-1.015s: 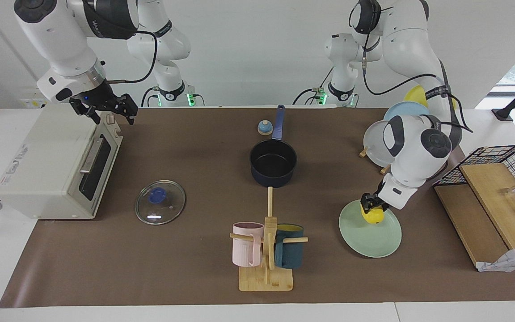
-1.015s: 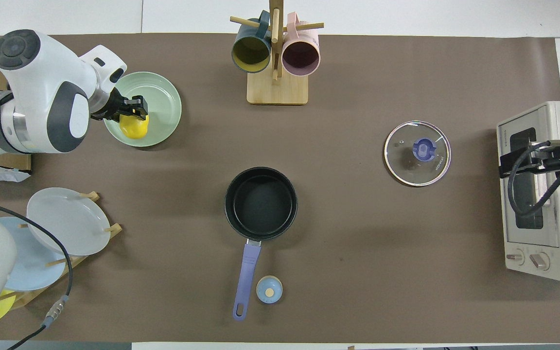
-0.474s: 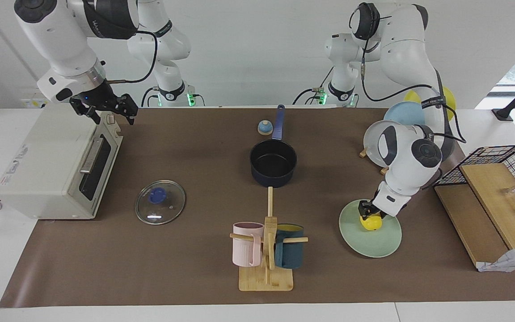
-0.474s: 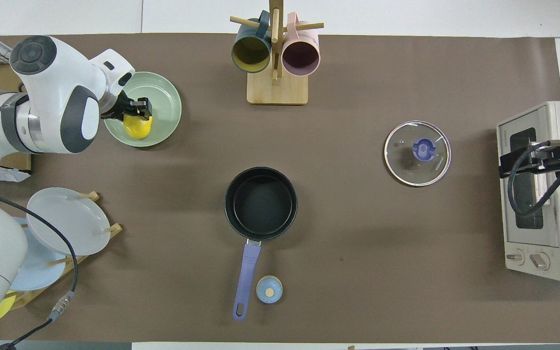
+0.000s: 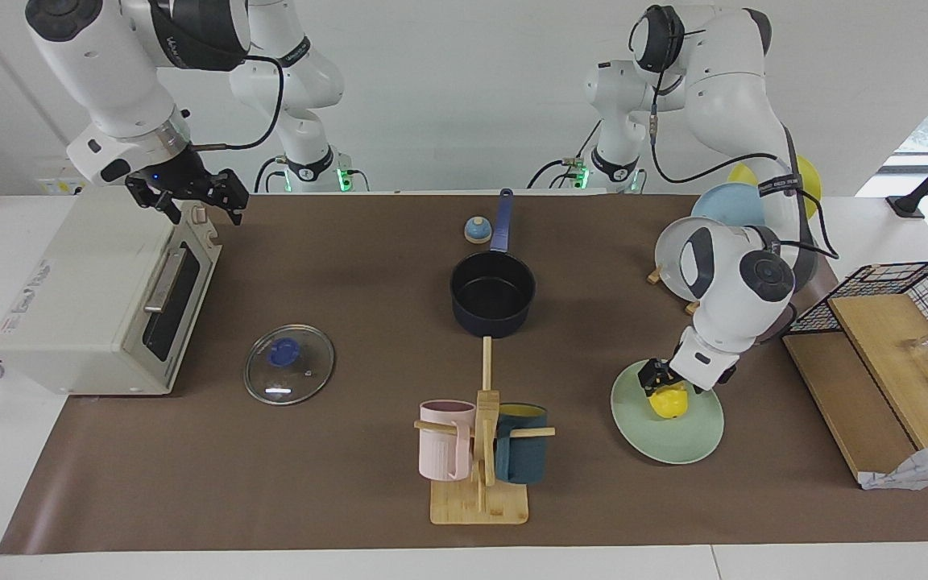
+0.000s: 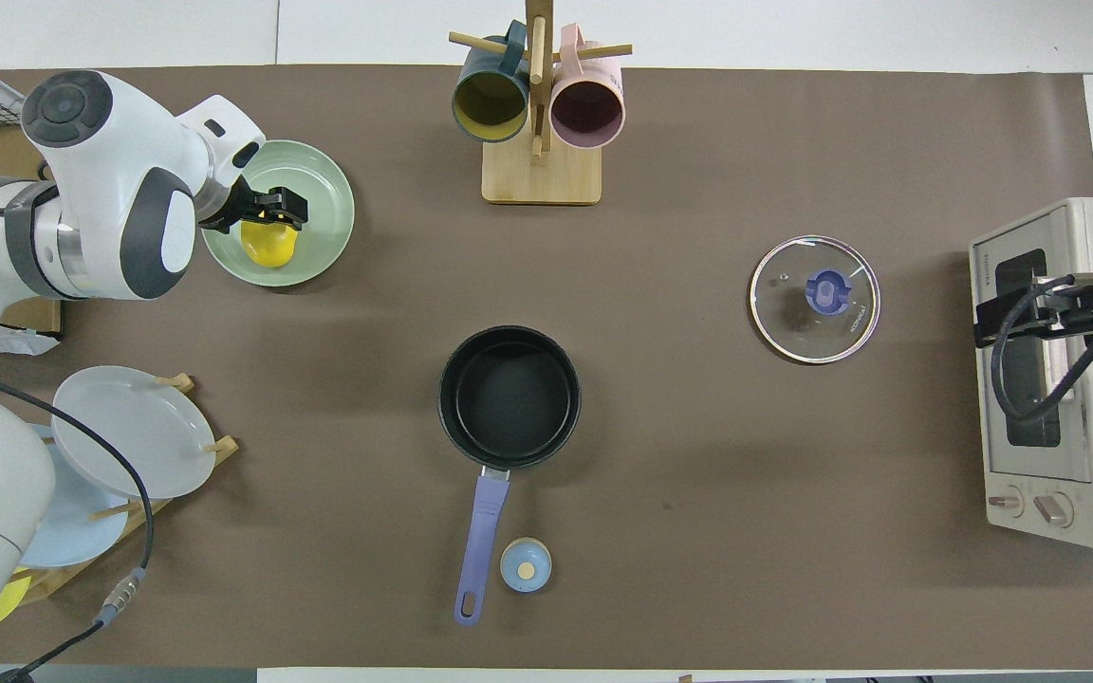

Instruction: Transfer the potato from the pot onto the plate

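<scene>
The yellow potato (image 5: 668, 401) (image 6: 268, 247) rests on the mint-green plate (image 5: 673, 443) (image 6: 328, 213) toward the left arm's end of the table. My left gripper (image 5: 668, 380) (image 6: 273, 207) is low over the plate, its fingers spread open around the top of the potato. The navy pot (image 5: 492, 294) (image 6: 509, 394) stands empty mid-table, its long handle pointing toward the robots. My right gripper (image 5: 186, 197) (image 6: 1021, 308) waits open above the toaster oven.
A toaster oven (image 5: 93, 298) sits at the right arm's end, with a glass lid (image 5: 288, 374) beside it. A mug tree (image 5: 480, 451) stands farther out than the pot. A plate rack (image 5: 677, 258), a wire basket (image 5: 891, 322) and a small blue bell (image 5: 476, 230) are also on the table.
The left gripper came down with the potato onto the plate and its fingers have spread apart. The right arm has not moved.
</scene>
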